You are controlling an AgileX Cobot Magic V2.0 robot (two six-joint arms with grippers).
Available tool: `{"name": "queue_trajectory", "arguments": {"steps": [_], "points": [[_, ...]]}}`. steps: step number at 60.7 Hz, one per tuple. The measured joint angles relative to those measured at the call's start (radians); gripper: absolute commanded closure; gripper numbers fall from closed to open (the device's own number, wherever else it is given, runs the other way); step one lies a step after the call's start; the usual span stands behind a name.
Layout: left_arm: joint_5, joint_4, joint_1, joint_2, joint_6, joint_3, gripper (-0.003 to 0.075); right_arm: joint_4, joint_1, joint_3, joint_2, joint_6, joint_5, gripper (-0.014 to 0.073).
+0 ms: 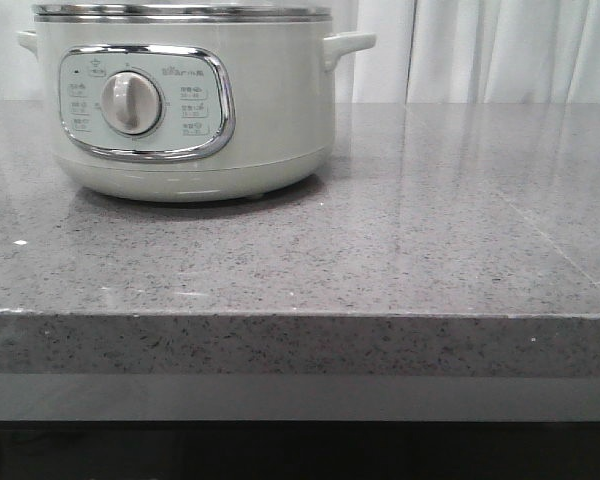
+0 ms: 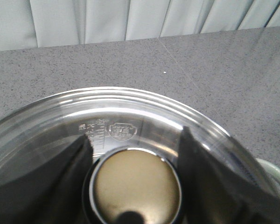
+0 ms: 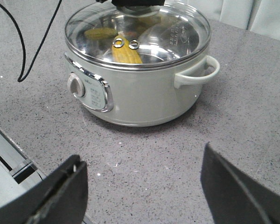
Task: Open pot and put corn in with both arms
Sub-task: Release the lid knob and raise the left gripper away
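The pale grey-green pot [image 1: 270, 110] stands at the table's back left, dial facing front; it also shows in the right wrist view [image 3: 144, 93]. Its glass lid [image 3: 177, 32] sits on the rim. The yellow corn [image 3: 126, 54] lies inside, seen through the glass, with a second yellowish shape beside it. My left gripper [image 2: 135, 135] is over the lid [image 2: 130, 105], its fingers against both sides of the round knob [image 2: 136, 184]. My right gripper [image 3: 142, 186] is open and empty, above the table in front of the pot. Neither gripper shows in the front view.
A black cable [image 3: 23, 46] loops over the table left of the pot. The table's front edge [image 1: 300, 315] runs across the front view and shows near my right gripper [image 3: 9, 163]. White curtains [image 1: 500, 50] hang behind. The grey stone top [image 1: 430, 220] lies right of the pot.
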Motion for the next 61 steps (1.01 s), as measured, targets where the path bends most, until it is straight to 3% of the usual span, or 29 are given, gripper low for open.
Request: {"name": "queue_trajectory", "arguments": {"steps": [22,39,61], "points": [[0.051,0.056,0.000,-0.119,0.000,-0.002,0.0186,0.000,0.000,0.000,0.000,0.000,0.000,0.0064],[0.319,0.149,0.000,-0.396,-0.002,-0.002,0.0185,0.000,0.000,0.000,0.000,-0.002,0.000,0.0064],[0.397,0.154,0.000,-0.733,-0.034,0.373,0.0185,0.000,0.000,0.000,0.000,-0.002,0.000,0.0064]]}}
